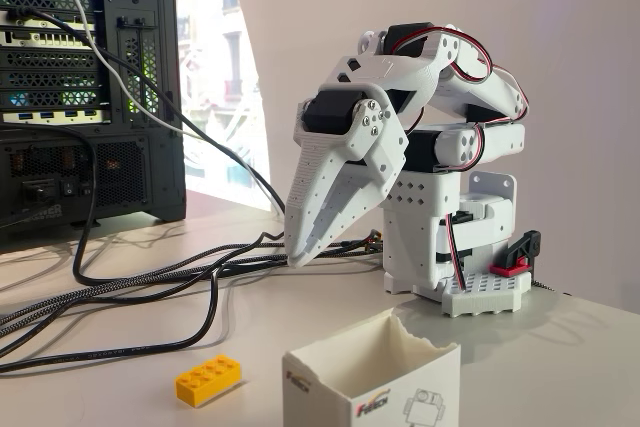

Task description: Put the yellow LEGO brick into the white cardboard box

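- A white robot arm sits folded at the centre of the fixed view; its gripper (300,252) points down toward seven o'clock, fingers drawn together on nothing, tip near the table (300,327).
- The yellow LEGO brick (208,379) lies flat at seven o'clock, studs up, well apart from the gripper.
- The white cardboard box (375,387) stands open-topped at six o'clock, just right of the brick.
- Black cables (150,292) trail across the table at nine o'clock from a computer tower (90,87); a low reach could snag them, I judge.
- Closed fingers may shove the brick aside; the box's torn rim could catch a low carry.
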Available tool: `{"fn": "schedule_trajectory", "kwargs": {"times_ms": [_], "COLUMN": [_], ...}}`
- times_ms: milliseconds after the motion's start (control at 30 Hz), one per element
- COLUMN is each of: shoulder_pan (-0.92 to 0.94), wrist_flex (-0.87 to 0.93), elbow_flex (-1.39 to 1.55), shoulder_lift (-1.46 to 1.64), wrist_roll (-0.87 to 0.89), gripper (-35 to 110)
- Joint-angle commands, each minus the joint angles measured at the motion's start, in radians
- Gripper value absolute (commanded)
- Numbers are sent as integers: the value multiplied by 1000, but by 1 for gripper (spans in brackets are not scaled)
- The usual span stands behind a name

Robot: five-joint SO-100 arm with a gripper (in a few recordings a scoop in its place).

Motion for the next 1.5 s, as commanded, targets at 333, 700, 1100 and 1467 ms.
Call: {"fn": "schedule_trajectory", "kwargs": {"times_ms": [333,700,1100,1467], "shoulder_pan": [-14,-25,-11,52], "wrist_flex": [5,-15,-54,-5], "elbow_flex": [2,-51,-242,-621], "shoulder_lift": [17,17,-222,-798], "wrist_roll": [-18,-123,-236,-164], "gripper": [-9,-9,-9,-9]}}
